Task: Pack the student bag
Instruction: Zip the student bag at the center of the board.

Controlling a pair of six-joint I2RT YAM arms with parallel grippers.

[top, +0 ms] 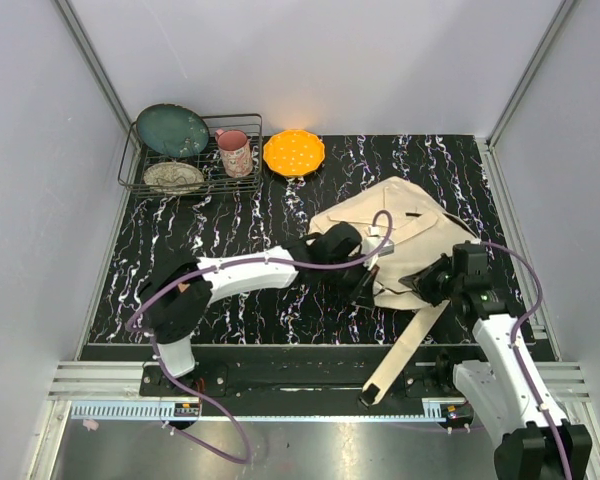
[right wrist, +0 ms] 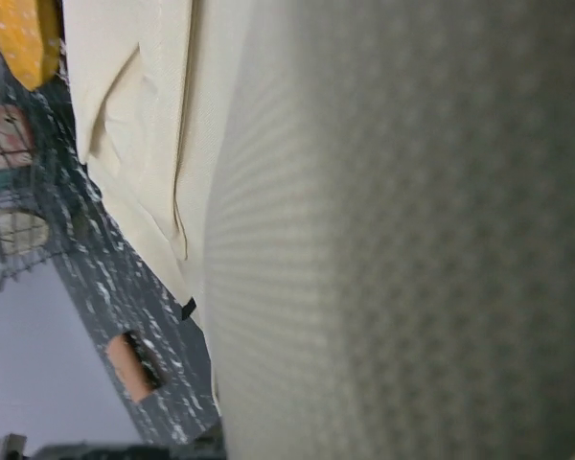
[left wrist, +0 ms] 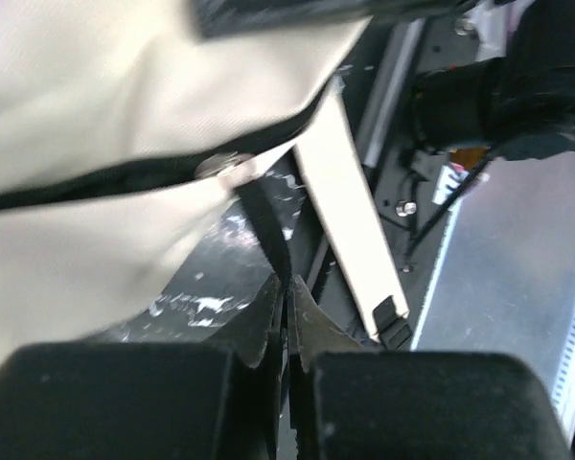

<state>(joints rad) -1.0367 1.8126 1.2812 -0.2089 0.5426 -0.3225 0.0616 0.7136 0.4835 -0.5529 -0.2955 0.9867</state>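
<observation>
At 3 o'clock on the bench [top: 230, 225]: 1 student bag [top: 405, 225], cream canvas, lying flat, with 1 webbing strap [top: 405, 345] trailing toward 6 o'clock over the near edge.
Left gripper [left wrist: 287, 290]: fingers pinched onto the black zipper pull [left wrist: 264, 225], just below its metal slider.
Right gripper [top: 422, 285]: at the bag's 6 o'clock edge. Fabric fills its wrist view, so the finger state cannot be told.
Step judged: opening the zip. Draw the pull along the zipper line, not upward, with the canvas pinned so the bag does not slide.
Surface: black marbled, apparently smooth.
Room: grey walls. At 10 o'clock, 1 wire rack [top: 242, 118] holding 2 plates and 1 pink mug [top: 235, 152]. At 12 o'clock, 1 orange dish [top: 294, 152].
</observation>
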